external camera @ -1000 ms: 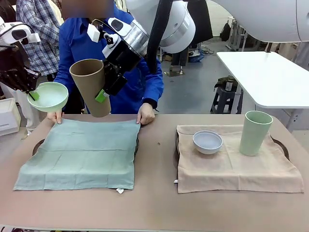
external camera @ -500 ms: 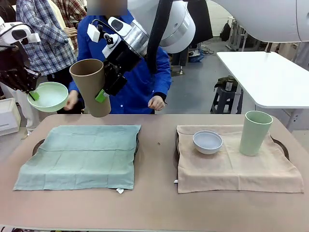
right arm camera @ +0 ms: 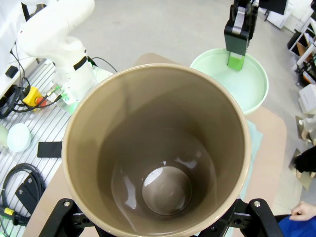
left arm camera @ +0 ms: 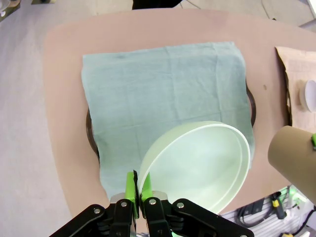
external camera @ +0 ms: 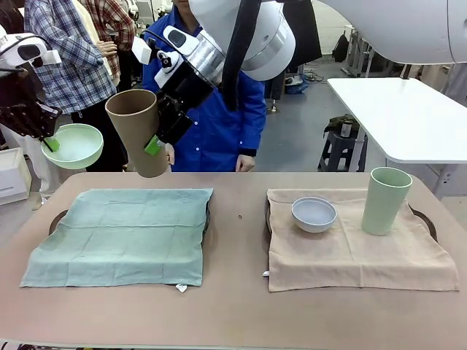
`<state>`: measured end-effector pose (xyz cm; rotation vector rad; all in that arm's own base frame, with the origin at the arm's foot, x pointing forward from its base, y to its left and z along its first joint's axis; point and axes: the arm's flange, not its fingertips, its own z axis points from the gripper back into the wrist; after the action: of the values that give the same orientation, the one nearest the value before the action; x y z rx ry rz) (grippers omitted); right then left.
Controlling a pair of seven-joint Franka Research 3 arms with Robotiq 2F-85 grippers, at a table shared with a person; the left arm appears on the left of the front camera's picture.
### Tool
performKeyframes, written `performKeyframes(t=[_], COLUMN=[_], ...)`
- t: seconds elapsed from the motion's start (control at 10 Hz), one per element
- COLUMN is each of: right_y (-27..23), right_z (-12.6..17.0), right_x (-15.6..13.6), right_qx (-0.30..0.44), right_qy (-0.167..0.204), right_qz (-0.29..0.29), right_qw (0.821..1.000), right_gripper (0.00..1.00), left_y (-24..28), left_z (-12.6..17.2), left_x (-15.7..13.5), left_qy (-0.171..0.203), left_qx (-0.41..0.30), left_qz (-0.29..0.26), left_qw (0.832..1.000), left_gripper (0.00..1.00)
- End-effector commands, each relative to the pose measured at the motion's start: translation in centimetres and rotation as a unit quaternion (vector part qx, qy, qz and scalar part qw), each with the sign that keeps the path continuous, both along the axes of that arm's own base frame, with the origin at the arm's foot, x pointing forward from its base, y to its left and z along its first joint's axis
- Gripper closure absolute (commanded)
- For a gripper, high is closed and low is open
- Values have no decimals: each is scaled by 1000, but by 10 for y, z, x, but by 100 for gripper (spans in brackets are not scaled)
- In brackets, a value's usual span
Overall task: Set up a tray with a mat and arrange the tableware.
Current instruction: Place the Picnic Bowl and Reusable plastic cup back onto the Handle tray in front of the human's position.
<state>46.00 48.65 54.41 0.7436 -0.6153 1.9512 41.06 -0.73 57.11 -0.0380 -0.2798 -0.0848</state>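
Note:
High at the far left, my left gripper (external camera: 48,143) is shut on the rim of the mint green bowl (external camera: 73,146). In the left wrist view its fingers (left arm camera: 131,185) pinch that bowl (left arm camera: 197,165) above the green mat (left arm camera: 163,94). My right gripper (external camera: 149,141) grips the tan-brown cup (external camera: 134,122), tilted in the air over the table's far edge; the cup's inside (right arm camera: 158,158) faces the right wrist camera. The green mat (external camera: 124,233) covers the left tray (external camera: 55,220). On the tan mat (external camera: 357,255) over the right tray (external camera: 427,219) stand a pale blue-white bowl (external camera: 314,214) and a pale green cup (external camera: 385,200).
A person in a blue coat (external camera: 219,124) stands behind the far edge, hands off the table. Another person in a plaid shirt (external camera: 69,65) is behind at the left. A white table (external camera: 401,117) stands at the back right.
The person has lifted both hands off the green mat's far edge and straightened up. Both arms and what they hold have stayed put.

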Motion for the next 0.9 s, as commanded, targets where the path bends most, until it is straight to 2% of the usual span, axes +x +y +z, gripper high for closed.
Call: performKeyframes(t=[0.0, 0.1, 0.3, 0.5, 0.8], right_y=[-9, -13, -15, -17, -18], right_z=[-25, -44, -76, -107, -149], right_x=[14, 22, 32, 37, 39], right_qx=[17, 34, 58, 61, 26], right_qy=[11, 25, 43, 59, 69], right_qz=[33, 36, 38, 37, 39], right_qw=[999, 998, 997, 996, 997], right_gripper=[15, 15, 15, 15, 15], left_y=[6, 9, 12, 13, 9], left_z=[-18, -34, -59, -83, -120], left_x=[11, 20, 32, 39, 48], left_qy=[23, 48, 73, 78, 95], left_qx=[-9, -17, -38, -36, -28], left_qz=[-7, -9, -6, -1, -2], left_qw=[1000, 999, 997, 996, 995], left_gripper=[96, 96, 96, 96, 96])
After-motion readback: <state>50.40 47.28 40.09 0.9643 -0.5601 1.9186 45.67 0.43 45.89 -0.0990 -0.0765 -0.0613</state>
